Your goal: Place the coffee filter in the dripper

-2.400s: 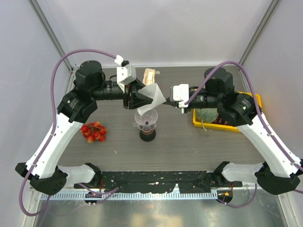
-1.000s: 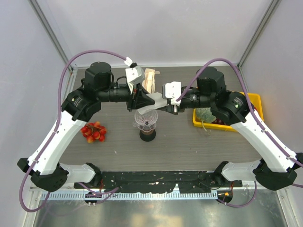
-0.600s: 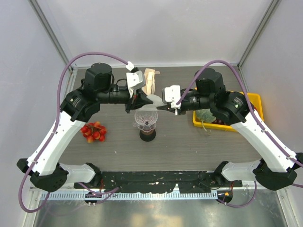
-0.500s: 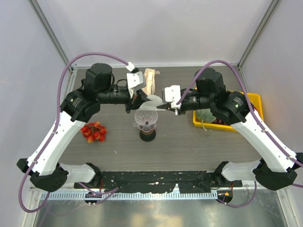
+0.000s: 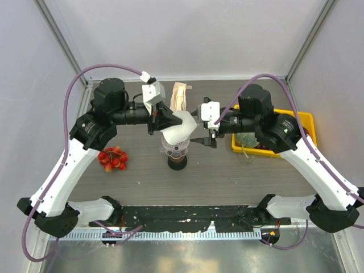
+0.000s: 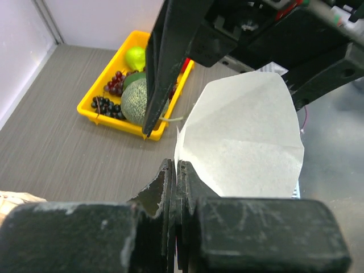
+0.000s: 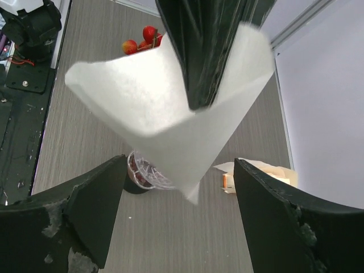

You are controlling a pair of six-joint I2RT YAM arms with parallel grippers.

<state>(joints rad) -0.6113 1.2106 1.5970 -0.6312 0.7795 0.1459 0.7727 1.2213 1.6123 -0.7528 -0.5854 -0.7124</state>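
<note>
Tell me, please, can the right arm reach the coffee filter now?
Probably yes: the right gripper hangs open beside the coffee filter, which is pinched by the left gripper, with nothing between.

dripper: mostly hidden under coffee filter | packet: cut off

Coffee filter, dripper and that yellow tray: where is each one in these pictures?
coffee filter (image 5: 183,126), top view, middle of the white paper.
dripper (image 5: 176,149), top view, clear ribbed wall below the paper.
yellow tray (image 6: 114,121), left wrist view, its near rim.
</note>
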